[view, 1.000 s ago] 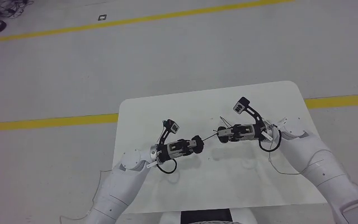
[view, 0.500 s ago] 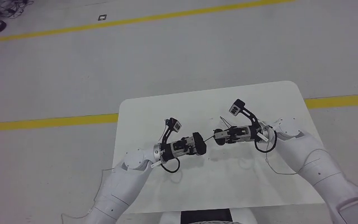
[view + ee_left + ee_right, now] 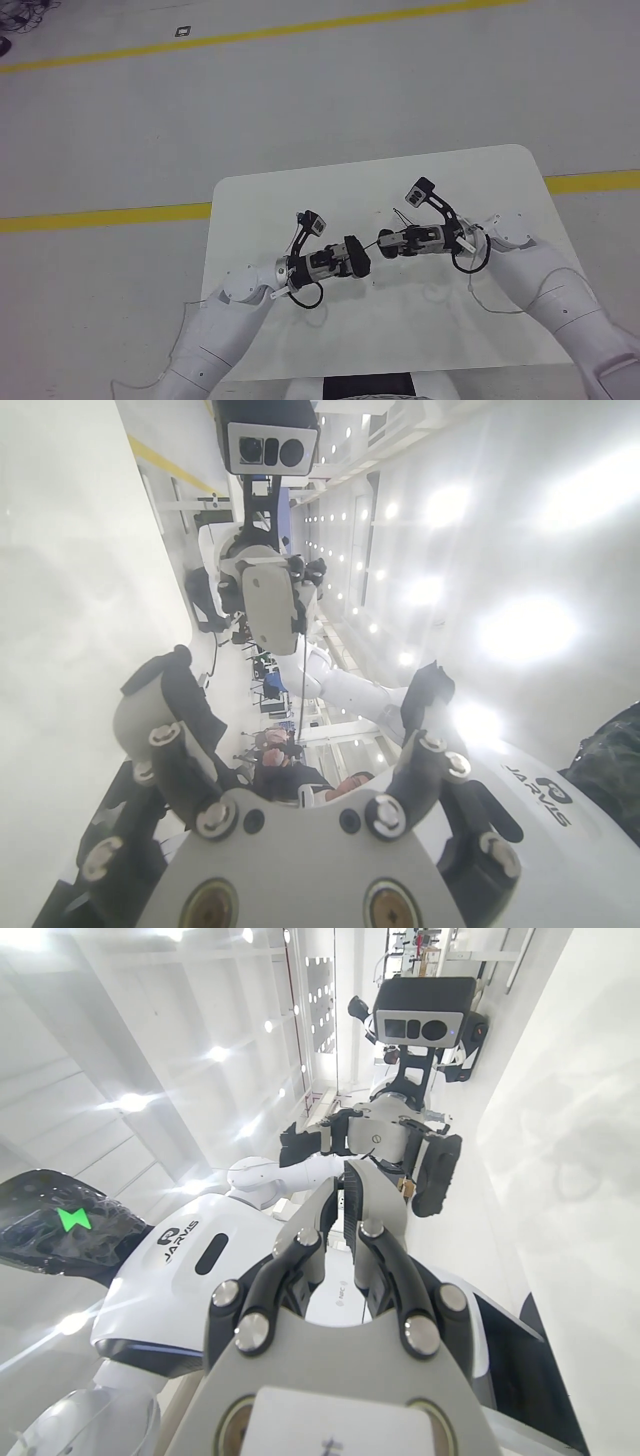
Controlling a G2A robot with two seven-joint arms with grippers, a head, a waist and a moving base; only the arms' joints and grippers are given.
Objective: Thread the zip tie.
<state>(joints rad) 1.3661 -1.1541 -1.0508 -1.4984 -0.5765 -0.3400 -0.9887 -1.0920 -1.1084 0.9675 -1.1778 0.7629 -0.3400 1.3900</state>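
Note:
The zip tie (image 3: 374, 243) is a thin black strap stretched between the two grippers, which face each other above the middle of the white table (image 3: 300, 200). My right gripper (image 3: 386, 243) is shut on it, and a loose end sticks out behind at the far side. In the left wrist view the strap (image 3: 302, 690) runs from the shut right gripper (image 3: 267, 610) toward my left gripper (image 3: 302, 665), which is open with the strap passing between its spread fingers, untouched. From the right wrist, my right gripper (image 3: 342, 1180) is pressed shut and the open left gripper (image 3: 365, 1168) sits just beyond.
Both forearms hover well above the table. The table's front edge lies close to the robot, its far edge toward a yellow floor line (image 3: 100, 217).
The two grippers have drawn closer together, with the right arm shifting slightly left. The left gripper's fingers look spread wider than a second ago.

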